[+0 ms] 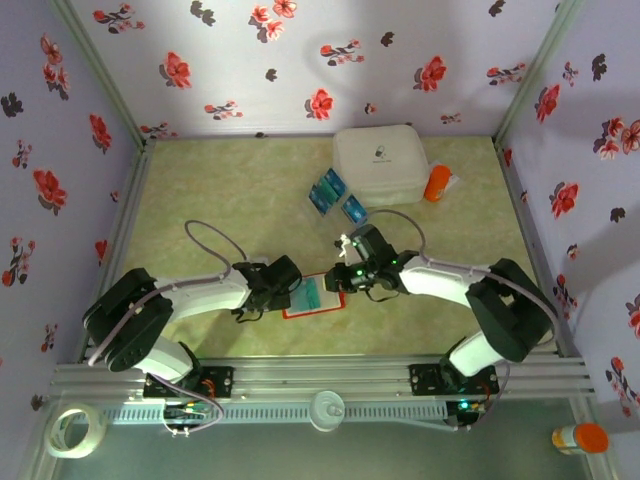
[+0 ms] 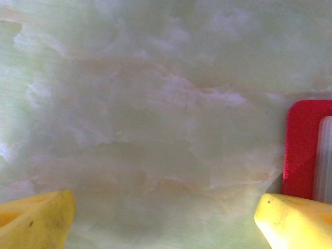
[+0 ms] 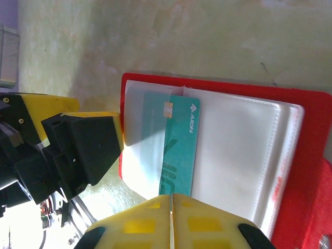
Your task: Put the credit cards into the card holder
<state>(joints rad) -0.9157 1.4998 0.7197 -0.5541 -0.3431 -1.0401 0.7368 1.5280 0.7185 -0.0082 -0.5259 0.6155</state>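
Observation:
The red card holder point(image 3: 306, 155) lies open on the table, its clear pockets up. A teal credit card point(image 3: 179, 150) sits partly inside the left pocket, its right strip still bare. My right gripper point(image 3: 171, 205) is shut just over the card's near end, with nothing between its fingers. My left gripper point(image 2: 166, 223) is open wide low over the table, and one yellow finger point(image 2: 295, 220) is by the holder's point(image 2: 303, 150) corner. From above, the holder point(image 1: 300, 314) lies between both grippers. More blue and teal credit cards point(image 1: 327, 190) point(image 1: 354, 210) lie farther back.
A big white rounded case point(image 1: 380, 160) stands at the back, with an orange bottle point(image 1: 437, 183) at its right. The left arm's black and yellow finger point(image 3: 83, 145) touches the holder's left edge. Off the table at the front are a tape roll point(image 1: 75, 430) and an orange-capped jar point(image 1: 580, 438).

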